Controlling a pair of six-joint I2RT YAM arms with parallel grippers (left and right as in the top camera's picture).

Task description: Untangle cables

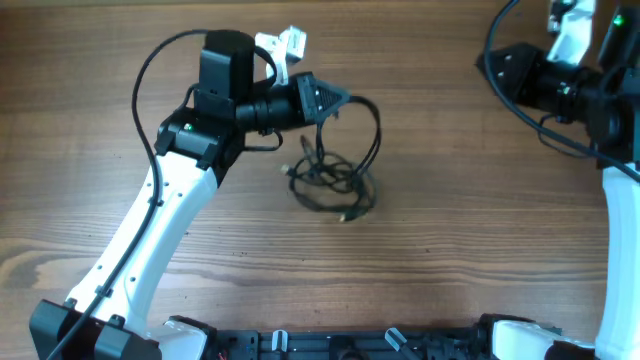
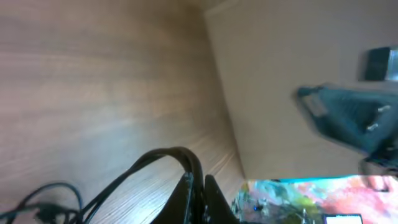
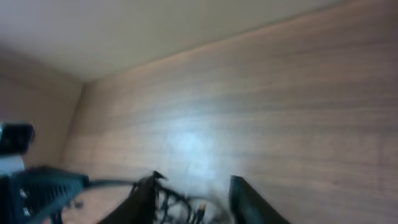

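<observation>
- Judging by the tangle, the job has barely begun: the cables (image 1: pixel 335 187) hang as one knotted bundle from the left gripper, a little left of the middle of the overhead frame, and no cord is laid out on its own.
- The left gripper (image 1: pixel 333 100) is just above the bundle in the overhead frame, its fingers pressed together on more than one black strand. In its wrist view the strands arch up from the lower left and end at the closed tips.
- A loop runs from that grip down into the bundle, so the held cord is not free of the rest.
- The right gripper (image 3: pixel 196 182) is at the upper right of the overhead frame, well apart from the bundle. Its fingers are spread with nothing between them.
- Left to do, as I read it: draw each cord out of the knot and lay it apart.
</observation>
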